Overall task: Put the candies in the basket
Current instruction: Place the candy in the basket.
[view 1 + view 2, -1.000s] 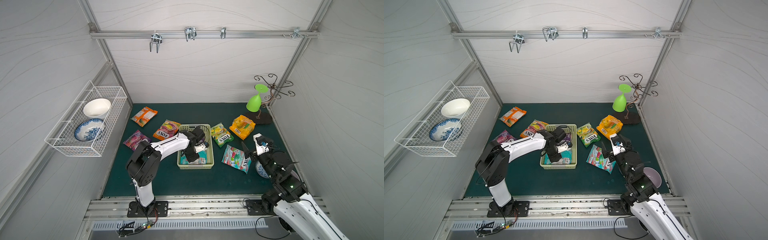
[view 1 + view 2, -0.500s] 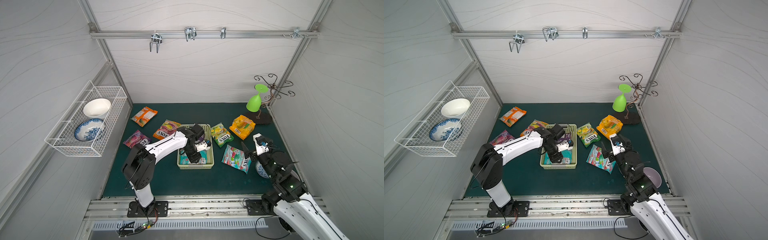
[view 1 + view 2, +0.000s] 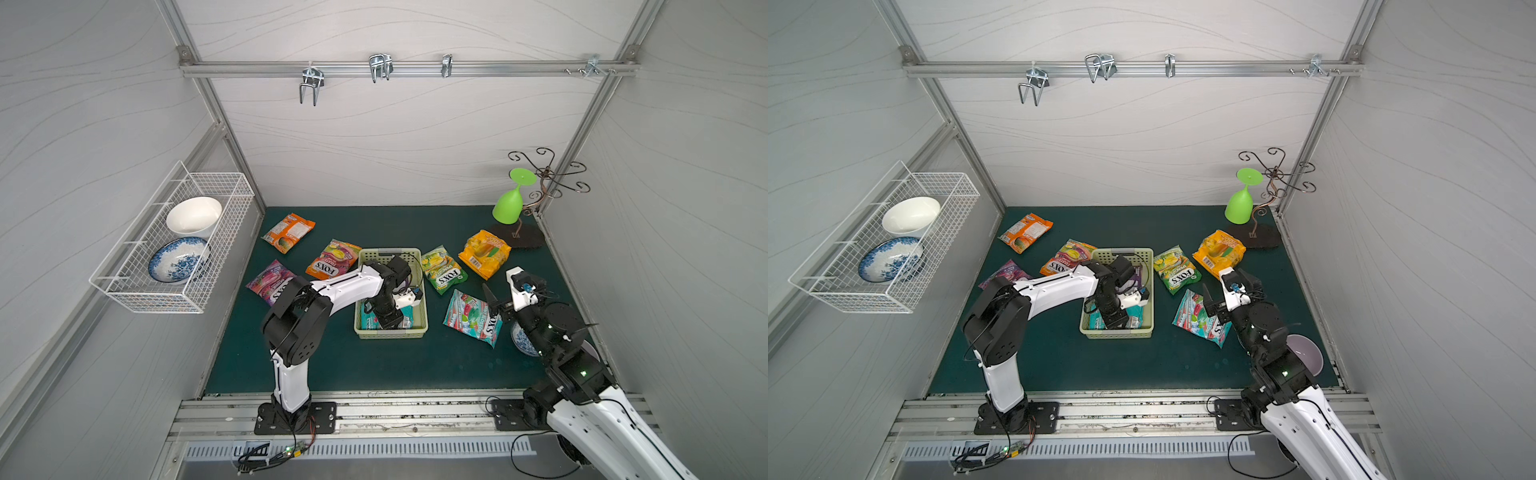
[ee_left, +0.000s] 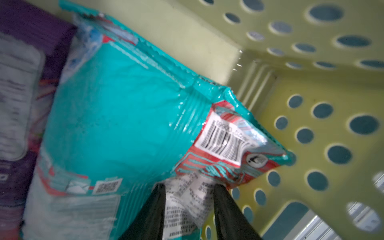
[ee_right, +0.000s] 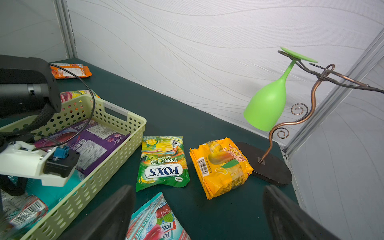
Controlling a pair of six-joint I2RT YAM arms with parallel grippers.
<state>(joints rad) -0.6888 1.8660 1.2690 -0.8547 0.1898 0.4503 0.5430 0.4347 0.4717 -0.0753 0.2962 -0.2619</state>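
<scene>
The pale yellow-green basket (image 3: 390, 252) (image 3: 1117, 332) (image 4: 187, 31) (image 5: 116, 153) stands mid-mat. Inside it lie a purple candy bag (image 5: 97, 143) and a teal candy bag (image 4: 124, 114) (image 3: 409, 321). My left gripper (image 4: 189, 186) (image 3: 388, 322) reaches down into the basket's near end, shut on the teal bag's edge. On the mat lie an orange bag (image 3: 289, 232), a pink-orange FOX'S bag (image 3: 332, 264), a purple-pink bag (image 3: 270, 282), a green FOX'S bag (image 3: 442, 270) (image 5: 164, 164), a yellow bag (image 3: 484, 253) (image 5: 222, 166) and a teal-red FOX'S bag (image 3: 471, 318) (image 5: 153, 220). My right gripper (image 5: 197, 189) (image 3: 496, 297) hovers open over that teal-red bag.
A green wine glass (image 3: 509, 203) hangs upside down on a copper stand (image 3: 517, 239) at the back right. A white wire basket (image 3: 174, 241) with two bowls hangs on the left wall. A bowl (image 3: 1306, 357) sits beside the right arm.
My left gripper has moved only a little, staying at the basket's near end. The right arm has stayed still.
</scene>
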